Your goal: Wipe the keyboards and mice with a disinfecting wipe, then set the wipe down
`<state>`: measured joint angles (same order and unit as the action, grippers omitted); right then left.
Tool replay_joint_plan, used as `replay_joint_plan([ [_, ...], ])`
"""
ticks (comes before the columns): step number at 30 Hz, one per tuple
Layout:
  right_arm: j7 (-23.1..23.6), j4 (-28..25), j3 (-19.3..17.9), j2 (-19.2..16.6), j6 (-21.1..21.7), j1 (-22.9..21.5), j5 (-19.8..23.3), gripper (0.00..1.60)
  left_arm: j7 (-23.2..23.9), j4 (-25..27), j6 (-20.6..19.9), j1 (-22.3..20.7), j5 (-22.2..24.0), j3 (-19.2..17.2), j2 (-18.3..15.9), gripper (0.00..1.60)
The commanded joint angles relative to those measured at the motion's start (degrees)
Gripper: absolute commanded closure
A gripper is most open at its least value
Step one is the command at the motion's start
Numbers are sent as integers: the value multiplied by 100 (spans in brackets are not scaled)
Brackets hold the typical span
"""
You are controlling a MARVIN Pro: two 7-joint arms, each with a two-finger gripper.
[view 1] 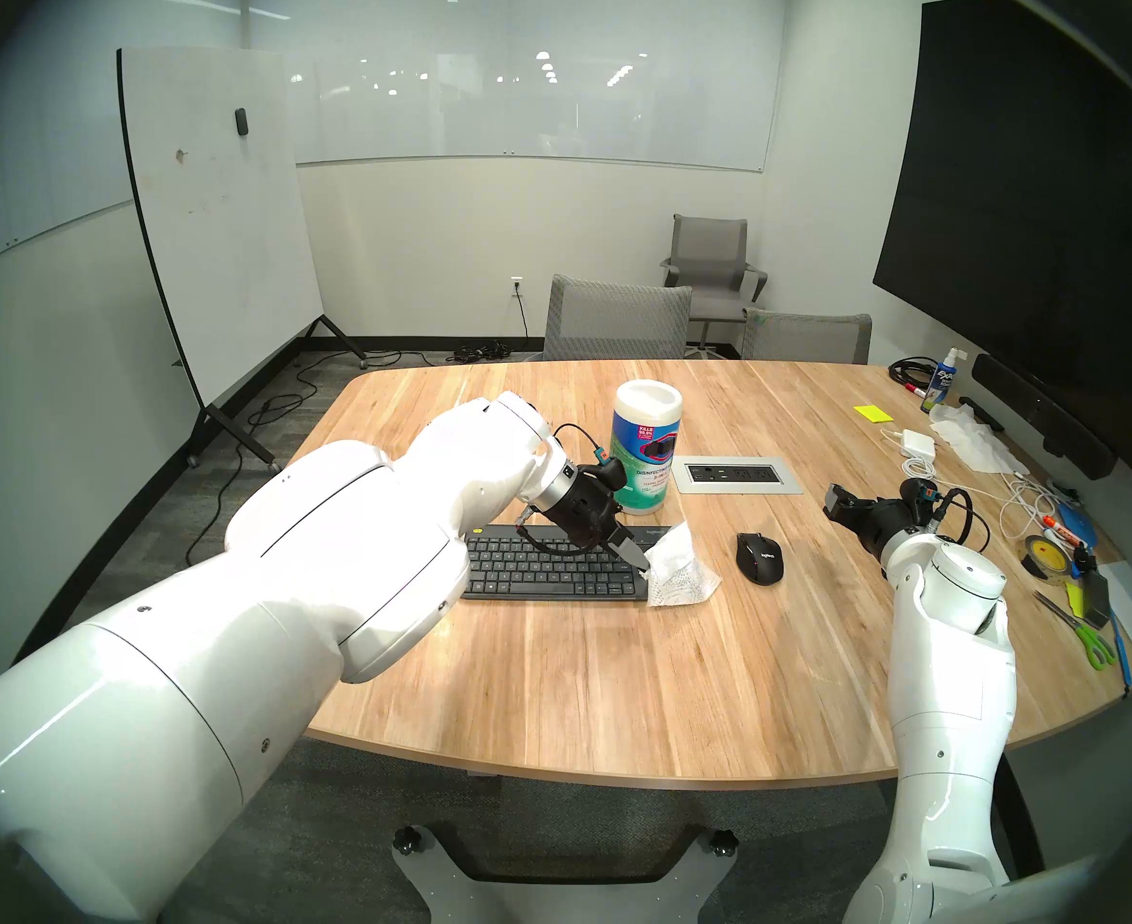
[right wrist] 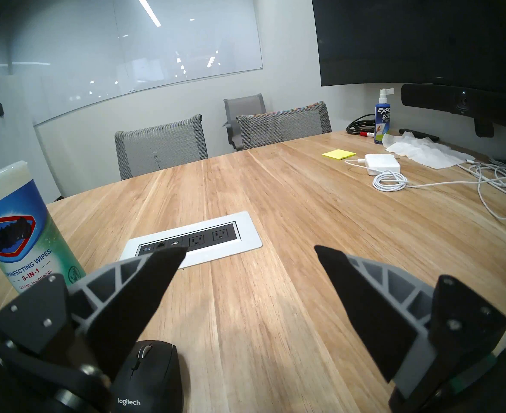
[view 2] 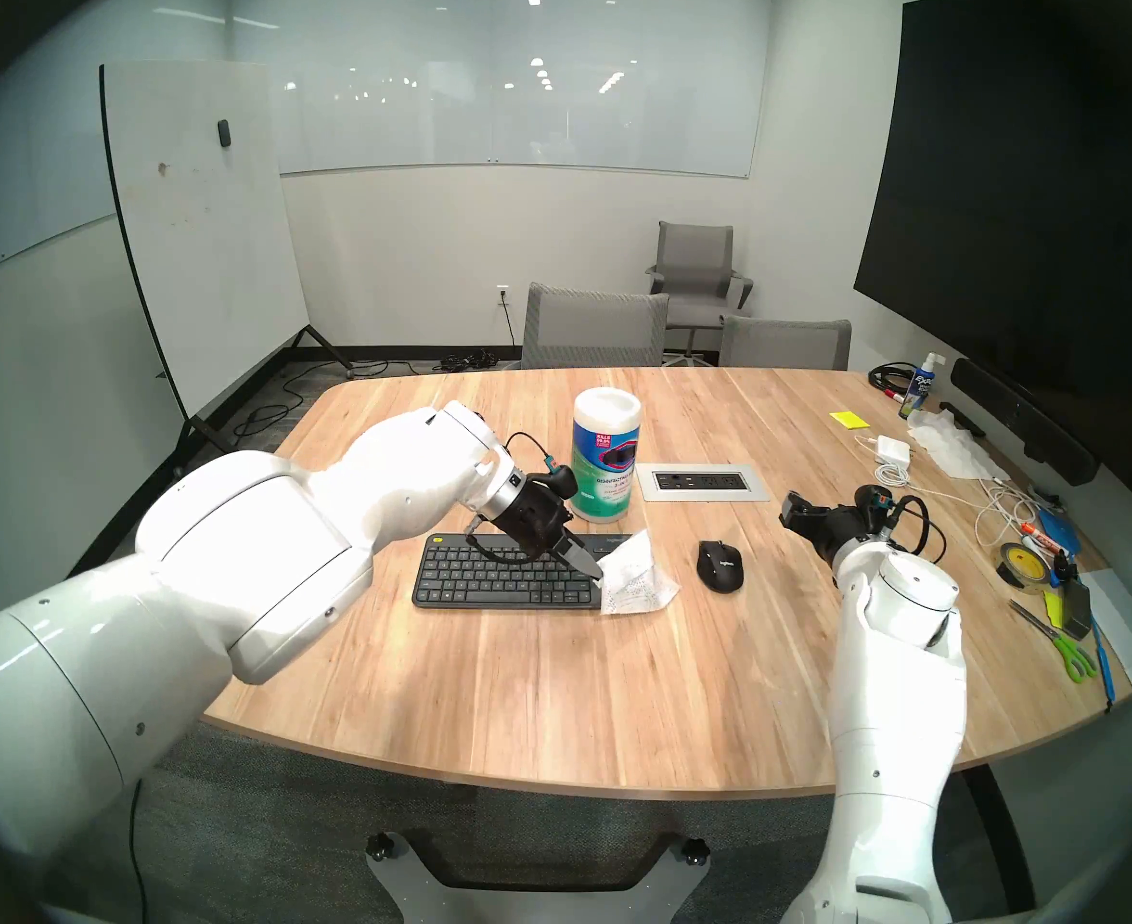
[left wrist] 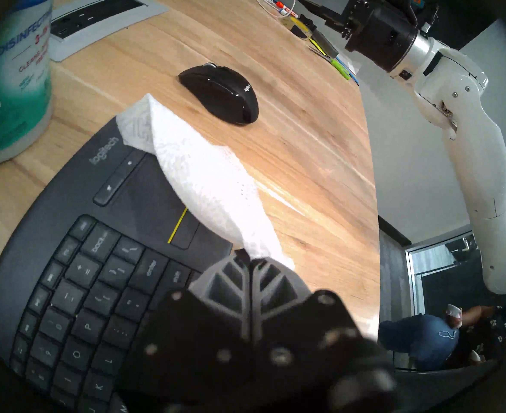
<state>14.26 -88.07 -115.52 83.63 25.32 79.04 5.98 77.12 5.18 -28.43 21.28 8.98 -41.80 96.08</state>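
Pinched tight on one edge of the disinfecting wipe, the left pincer sits at mid-frame in the head view, angled down over the right end of the keyboard. At the right of that view the right pincer hangs above the wood with its fingers spread wide and nothing between them.

Largest of all is the wooden surface, which fills the lower middle of the head view. On it, left of centre, lies the dark grey Logitech keyboard, its left end close beside the white left arm. In the left wrist view the keyboard's yellow line shows just beside the wipe's lower edge.

Behind the keyboard, toward the upper middle, stands the white canister of disinfecting wipes with its teal-blue label, upright. To its right a grey power outlet panel is set flush in the wood.

The wipe is a crumpled white sheet with a dotted texture, draped over the keyboard's right end, where the touchpad is, and spilling onto the wood beyond its right edge. One corner stands up toward the canister.

Right of the wipe and apart from it rests the black Logitech mouse, between the wipe and the right pincer. It also shows at the bottom left of the right wrist view, under that pincer's left finger.
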Motion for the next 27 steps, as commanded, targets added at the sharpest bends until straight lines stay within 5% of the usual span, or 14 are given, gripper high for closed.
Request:
replay_joint_plan([
  [1, -1, -109, 5, -18, -26, -75, 6, 0, 199, 55, -218, 78, -121, 140, -165, 160],
  [12, 2, -96, 5, -21, -26, -78, 6, 0, 38, 61, -297, 114, -371, 386, -160, 160],
  [27, 4, -76, 5, -25, -29, -83, 6, 0, -29, 100, -399, -125, -256, 237, -214, 160],
])
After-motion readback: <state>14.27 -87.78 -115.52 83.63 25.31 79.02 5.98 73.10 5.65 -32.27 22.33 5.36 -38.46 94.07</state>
